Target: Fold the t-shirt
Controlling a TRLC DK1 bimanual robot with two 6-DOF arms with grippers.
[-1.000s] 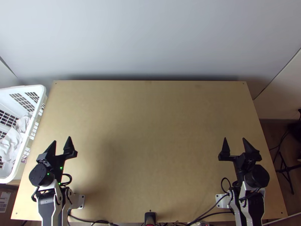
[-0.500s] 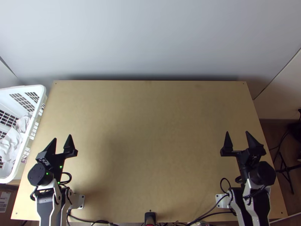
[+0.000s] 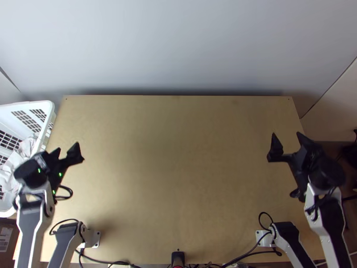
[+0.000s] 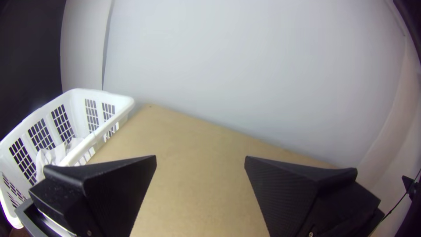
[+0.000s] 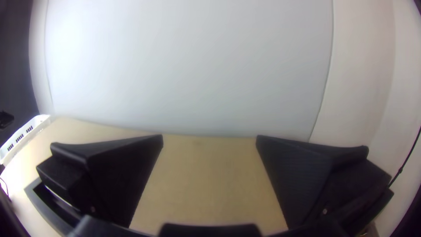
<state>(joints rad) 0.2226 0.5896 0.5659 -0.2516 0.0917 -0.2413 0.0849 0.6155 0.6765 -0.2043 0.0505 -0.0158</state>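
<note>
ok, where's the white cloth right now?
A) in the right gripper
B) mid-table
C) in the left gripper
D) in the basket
D: the white cloth lies bunched in the basket at the table's left side in the top view, and both the left gripper and right gripper are open with nothing between their fingers.

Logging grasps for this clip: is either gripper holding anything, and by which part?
Nothing is held: the black left gripper and black right gripper both have open jaws, nothing between them.
</note>
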